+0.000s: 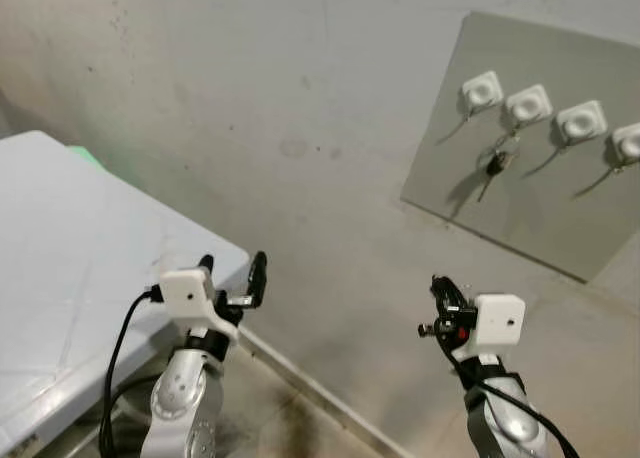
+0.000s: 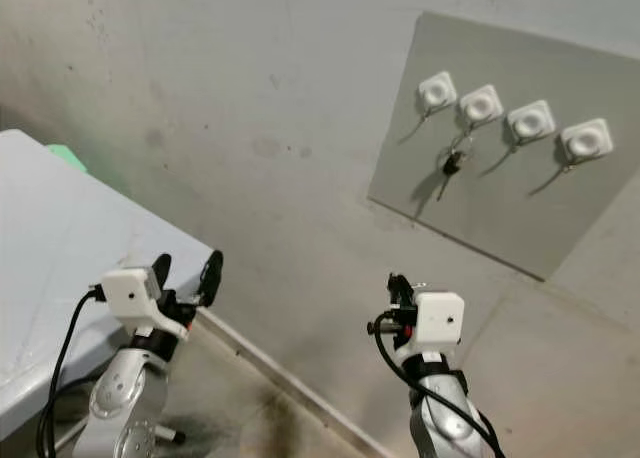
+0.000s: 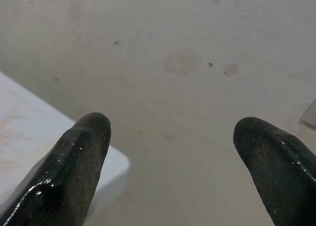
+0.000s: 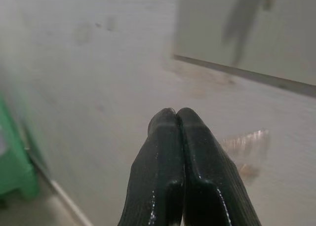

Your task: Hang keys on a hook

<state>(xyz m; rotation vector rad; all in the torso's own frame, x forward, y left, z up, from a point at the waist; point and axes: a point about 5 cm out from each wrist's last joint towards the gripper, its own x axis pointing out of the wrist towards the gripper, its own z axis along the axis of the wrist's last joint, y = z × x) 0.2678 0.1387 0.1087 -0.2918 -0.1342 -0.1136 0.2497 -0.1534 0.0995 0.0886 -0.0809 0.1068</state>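
A grey board (image 1: 545, 193) on the wall carries several white hooks. A bunch of keys (image 1: 496, 166) hangs from the second white hook (image 1: 527, 105), dangling below it with its shadow on the board. My right gripper (image 1: 440, 296) is held low, below the left end of the board, its fingers (image 4: 175, 132) pressed together with nothing between them. My left gripper (image 1: 233, 270) is raised by the corner of the white table (image 1: 60, 248), fingers (image 3: 84, 142) spread apart and empty.
A bare concrete wall (image 1: 280, 108) fills the space ahead. The white table stands at my left, its corner close to the left gripper. A green object (image 4: 12, 152) sits low by the wall, near a strip of floor (image 1: 300, 408).
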